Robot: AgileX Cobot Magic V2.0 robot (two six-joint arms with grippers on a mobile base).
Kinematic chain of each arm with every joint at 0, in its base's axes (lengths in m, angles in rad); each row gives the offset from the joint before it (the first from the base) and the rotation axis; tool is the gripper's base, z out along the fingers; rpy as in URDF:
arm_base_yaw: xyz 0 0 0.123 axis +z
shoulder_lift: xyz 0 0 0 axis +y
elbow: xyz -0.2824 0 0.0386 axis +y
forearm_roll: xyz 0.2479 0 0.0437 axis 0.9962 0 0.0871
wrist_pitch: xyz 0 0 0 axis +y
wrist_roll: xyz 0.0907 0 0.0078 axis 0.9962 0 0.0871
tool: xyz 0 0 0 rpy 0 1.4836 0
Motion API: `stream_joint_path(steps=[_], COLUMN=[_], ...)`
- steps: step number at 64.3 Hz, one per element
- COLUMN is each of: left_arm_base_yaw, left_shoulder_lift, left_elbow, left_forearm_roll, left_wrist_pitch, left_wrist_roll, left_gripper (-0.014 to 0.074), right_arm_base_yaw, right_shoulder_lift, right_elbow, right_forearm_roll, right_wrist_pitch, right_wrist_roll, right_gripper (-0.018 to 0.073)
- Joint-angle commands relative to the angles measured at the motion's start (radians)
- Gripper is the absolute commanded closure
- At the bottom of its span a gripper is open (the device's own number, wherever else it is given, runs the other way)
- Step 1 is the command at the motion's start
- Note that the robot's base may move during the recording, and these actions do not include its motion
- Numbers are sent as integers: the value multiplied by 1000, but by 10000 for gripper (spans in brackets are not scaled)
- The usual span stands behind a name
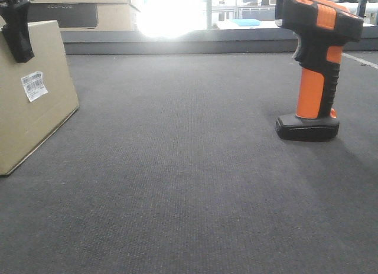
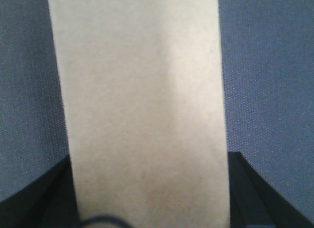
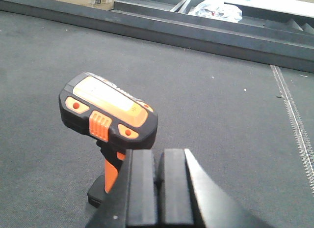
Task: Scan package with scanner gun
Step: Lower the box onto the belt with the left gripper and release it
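Note:
The cardboard package (image 1: pixel 29 108) stands on the dark carpet at the far left, with a white barcode label (image 1: pixel 34 85) on its face. My left gripper (image 1: pixel 16 35) grips its top edge. In the left wrist view the package (image 2: pixel 142 90) fills the space between the black fingers (image 2: pixel 46 201), and the gripper (image 2: pixel 149 188) is shut on it. The orange-and-black scanner gun (image 1: pixel 316 67) stands upright on its base at the right. In the right wrist view my right gripper (image 3: pixel 157 161) is shut and empty, just in front of the scanner gun (image 3: pixel 108 110).
A low dark ledge (image 1: pixel 207 41) runs along the back, with cardboard boxes (image 1: pixel 82 8) behind it at the left. A light seam line (image 3: pixel 294 125) crosses the carpet at the right.

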Motion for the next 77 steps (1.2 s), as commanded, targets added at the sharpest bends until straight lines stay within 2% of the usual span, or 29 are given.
stream_joint_path(steps=[1, 6, 10, 18, 25, 39, 53, 60, 69, 77], left_arm_base_yaw=[-4, -4, -4, -4, -4, -4, -4, -4, -4, -4], left_shoulder_lift=[-7, -7, -7, -12, -35, -131, -293, -404, -578, -719], left_elbow=[-10, -10, -10, -10, -11, -13, 63, 173, 355, 513], left_forearm_roll=[2, 2, 2, 2, 7, 16, 50, 55, 55, 57], left_wrist_pitch=[-4, -4, -4, -4, -4, -4, -8, -114, -315, -487], left_wrist_roll=[-17, -19, -19, -19, -19, -19, -8, -8, -8, -8], left_gripper=[705, 653, 563, 284, -31, 150, 391, 542, 701, 707], right_arm_base_yaw=[-6, -6, -6, -6, -26, -99, -99, -99, -99, -99], right_shoulder_lift=[-6, -6, -6, -6, -6, -6, -6, -11, -69, -147], right_elbow=[1, 1, 1, 1, 1, 1, 1, 14, 57, 107], right_forearm_roll=[-11, -11, -11, -11, -11, -11, -11, -11, 13, 13], right_wrist_pitch=[-11, -11, -11, -11, -11, -7, 25, 20, -26, -27], right_wrist_roll=[-5, -5, -5, -5, 21, 41, 63, 67, 67, 67], right_gripper=[722, 722, 722, 722, 722, 722, 722, 722, 722, 722])
